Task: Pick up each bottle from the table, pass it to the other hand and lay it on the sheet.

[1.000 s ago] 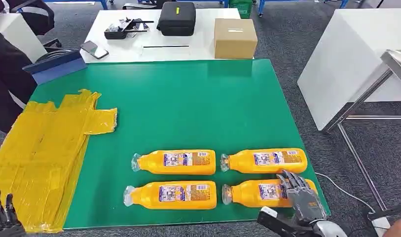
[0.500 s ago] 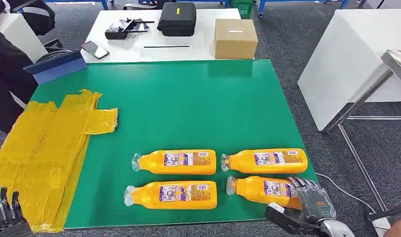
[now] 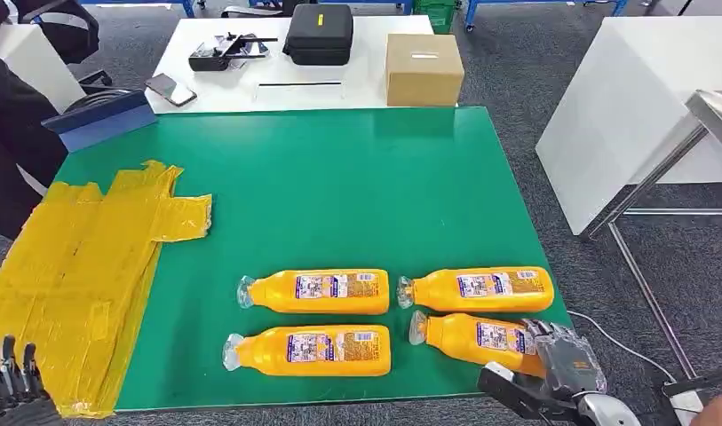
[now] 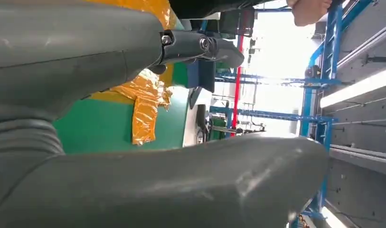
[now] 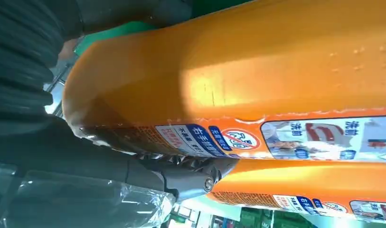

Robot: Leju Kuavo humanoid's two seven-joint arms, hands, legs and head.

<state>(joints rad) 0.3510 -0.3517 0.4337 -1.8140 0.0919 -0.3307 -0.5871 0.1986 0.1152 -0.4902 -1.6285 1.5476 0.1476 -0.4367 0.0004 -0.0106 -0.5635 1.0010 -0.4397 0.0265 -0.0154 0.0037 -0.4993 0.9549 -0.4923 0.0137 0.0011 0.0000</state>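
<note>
Orange bottle (image 3: 478,338) tilted at table's near right corner, base gripped by right hand (image 3: 563,362)

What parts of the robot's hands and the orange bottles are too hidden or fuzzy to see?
- Right hand: head view, the bottom edge cuts it off; its fingers wrap the near-right bottle, hiding that bottle's base.
- Left hand: head view, the corner crops all but its fingertips; it holds nothing.
- Bottle labels: head view, print too small to read.
- Yellow sheet: left wrist view, the hand's grey cover blocks most of it.
</note>
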